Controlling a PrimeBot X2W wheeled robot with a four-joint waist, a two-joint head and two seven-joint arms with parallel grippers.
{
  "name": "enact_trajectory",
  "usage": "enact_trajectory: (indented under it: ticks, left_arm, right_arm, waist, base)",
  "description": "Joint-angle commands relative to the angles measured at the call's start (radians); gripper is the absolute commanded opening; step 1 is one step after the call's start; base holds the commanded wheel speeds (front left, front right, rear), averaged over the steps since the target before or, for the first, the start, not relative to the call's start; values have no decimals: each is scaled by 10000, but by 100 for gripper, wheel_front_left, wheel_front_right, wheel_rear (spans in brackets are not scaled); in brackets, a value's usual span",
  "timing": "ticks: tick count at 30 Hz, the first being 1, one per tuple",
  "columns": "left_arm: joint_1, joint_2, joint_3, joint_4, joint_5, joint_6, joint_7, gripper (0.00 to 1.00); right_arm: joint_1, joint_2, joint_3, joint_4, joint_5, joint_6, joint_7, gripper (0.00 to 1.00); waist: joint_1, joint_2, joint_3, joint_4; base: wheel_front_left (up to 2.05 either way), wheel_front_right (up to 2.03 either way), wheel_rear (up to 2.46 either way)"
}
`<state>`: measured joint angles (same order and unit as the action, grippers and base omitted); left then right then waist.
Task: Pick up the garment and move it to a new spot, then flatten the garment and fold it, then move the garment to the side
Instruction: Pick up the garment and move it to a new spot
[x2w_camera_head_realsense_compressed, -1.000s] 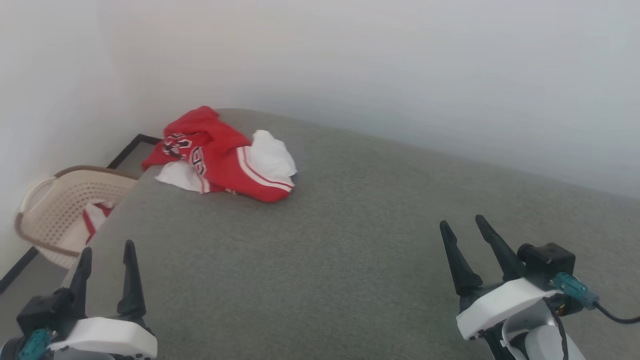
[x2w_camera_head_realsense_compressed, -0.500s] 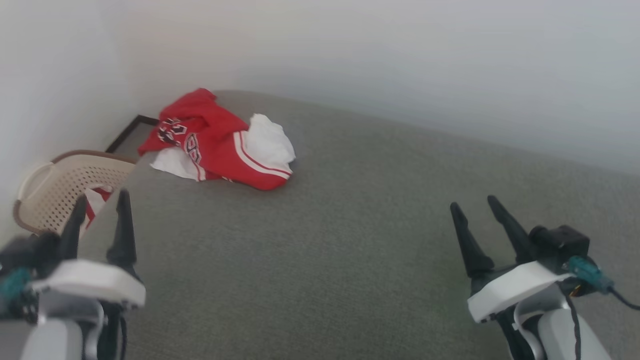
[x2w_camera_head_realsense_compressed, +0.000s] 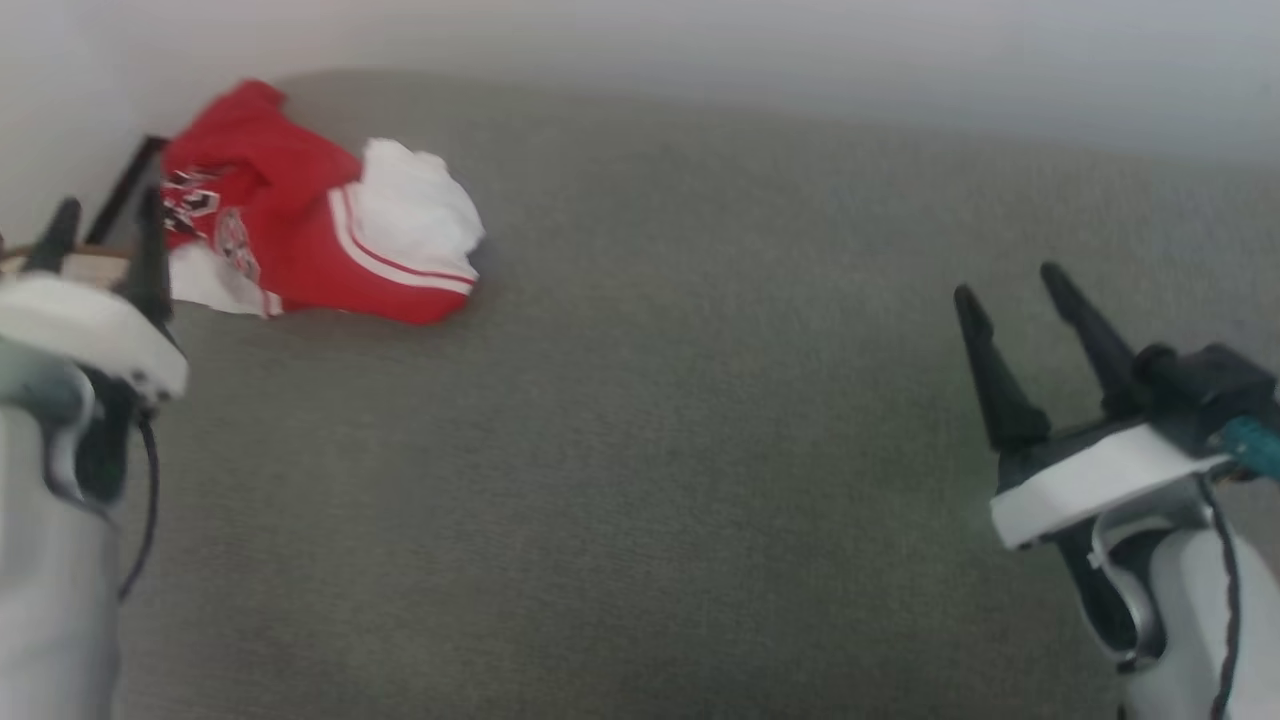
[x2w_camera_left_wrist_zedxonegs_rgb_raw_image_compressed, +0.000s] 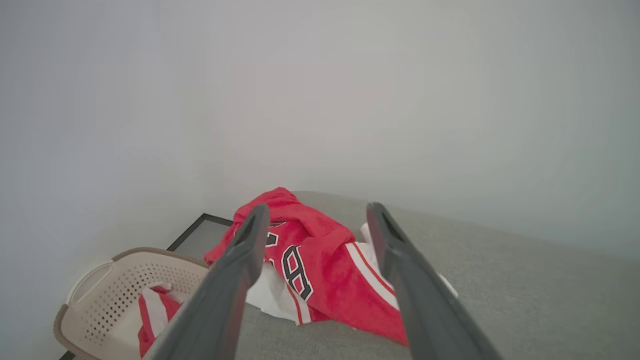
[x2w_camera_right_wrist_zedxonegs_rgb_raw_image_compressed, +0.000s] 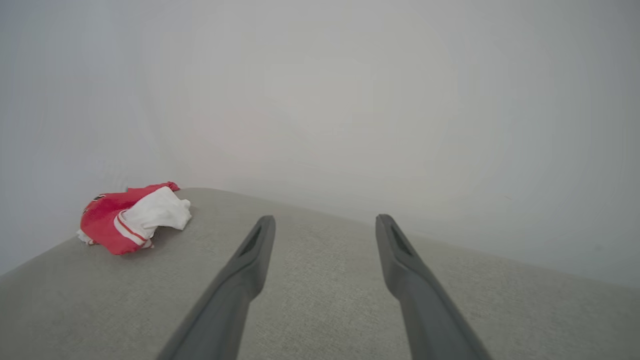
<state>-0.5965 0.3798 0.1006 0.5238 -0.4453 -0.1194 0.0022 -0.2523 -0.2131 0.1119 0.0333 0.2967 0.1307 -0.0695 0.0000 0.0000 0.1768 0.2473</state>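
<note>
The garment (x2w_camera_head_realsense_compressed: 300, 215) lies crumpled at the far left corner of the grey padded surface (x2w_camera_head_realsense_compressed: 650, 420): red cloth, a white sleeve with red-white trim, dark white-outlined lettering. My left gripper (x2w_camera_head_realsense_compressed: 105, 220) stands open at the left edge, just short of the garment, nothing between its fingers. In the left wrist view the garment (x2w_camera_left_wrist_zedxonegs_rgb_raw_image_compressed: 325, 265) shows between and beyond the fingers of that gripper (x2w_camera_left_wrist_zedxonegs_rgb_raw_image_compressed: 317, 212). My right gripper (x2w_camera_head_realsense_compressed: 1010, 280) is open and empty over the right part of the surface, far from the garment (x2w_camera_right_wrist_zedxonegs_rgb_raw_image_compressed: 130, 217); in its wrist view its fingertips (x2w_camera_right_wrist_zedxonegs_rgb_raw_image_compressed: 325, 220) are wide apart.
A beige perforated laundry basket (x2w_camera_left_wrist_zedxonegs_rgb_raw_image_compressed: 115, 295) stands on the floor left of the surface, holding a red-and-white cloth (x2w_camera_left_wrist_zedxonegs_rgb_raw_image_compressed: 155, 315). White walls close off the back and left. A dark floor strip (x2w_camera_left_wrist_zedxonegs_rgb_raw_image_compressed: 192, 232) runs past the far corner.
The head view has shifted, so the whole scene slid up and left. My left gripper has moved up toward the garment. The garment lies as before.
</note>
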Motion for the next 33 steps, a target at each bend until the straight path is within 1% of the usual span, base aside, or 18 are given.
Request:
enact_trajectory:
  ticks: [1,5,10,11,15,16,21,25,27,28,29,30,33]
  left_arm:
    - [-815,152,-50,740,-215,-44,318,100]
    - [-2257,470,-253,2202,-333,-76,821,100]
    - [-3706,745,-489,3919,-401,-92,1444,100]
    - [-3706,745,-489,3919,-401,-92,1444,100]
    - [-4569,842,-746,5187,-390,-95,2143,100]
    - [-4736,911,-928,5446,-197,-91,2328,100]
    - [-5335,869,-1580,6508,-34,-108,3608,100]
    - [-5454,646,-2065,6927,-47,-113,4199,100]
    - [-5443,628,-2159,7098,-156,-115,4393,100]
    - [-5458,584,-2198,7180,-202,-116,4484,77]
    - [-5440,584,-2174,7260,-254,-116,4540,47]
    - [-5419,515,-2223,7271,-285,-117,4529,0]
    - [-5393,636,-2276,7325,-359,-111,4243,0]
  right_arm:
    - [-268,-96,-60,-322,-98,0,138,100]
    - [-669,-260,-72,-945,-183,0,430,100]
    - [-1078,-399,-65,-1543,-313,-1,711,100]
    - [-1078,-399,-65,-1543,-313,-1,711,100]
    - [-1261,-516,-102,-1899,-418,0,903,100]
    - [-1295,-539,-112,-1993,-430,-1,970,100]
    - [-1492,-625,-103,-2362,-531,0,1235,100]
    - [-1591,-627,-108,-2525,-543,0,1368,100]
    - [-1627,-612,-108,-2570,-548,-1,1405,100]
    - [-1625,-591,-99,-2583,-563,-1,1408,100]
    - [-1630,-572,-85,-2585,-574,-1,1417,100]
    - [-1642,-558,-77,-2575,-576,-1,1425,100]
    - [-1646,-536,-83,-2499,-582,-1,1393,100]
  waist:
    - [0,0,1035,-549]
    - [0,0,2011,-829]
    - [0,0,2954,-1070]
    - [0,0,2954,-1070]
    - [0,0,3422,-1157]
    - [0,0,3519,-1174]
    - [0,0,3857,-1250]
    - [0,0,4000,-1292]
    - [0,0,4038,-1312]
    - [0,0,4049,-1327]
    - [0,0,4049,-1341]
    - [0,0,4043,-1350]
    - [0,0,3937,-1344]
  base:
    - [0,0,0]
    - [0,0,0]
    - [0,0,0]
    - [0,0,0]
    - [0,0,0]
    - [0,0,0]
    - [0,0,0]
    - [0,0,0]
    - [0,0,0]
    - [0,0,0]
    - [0,0,0]
    - [0,0,0]
    - [0,0,0]
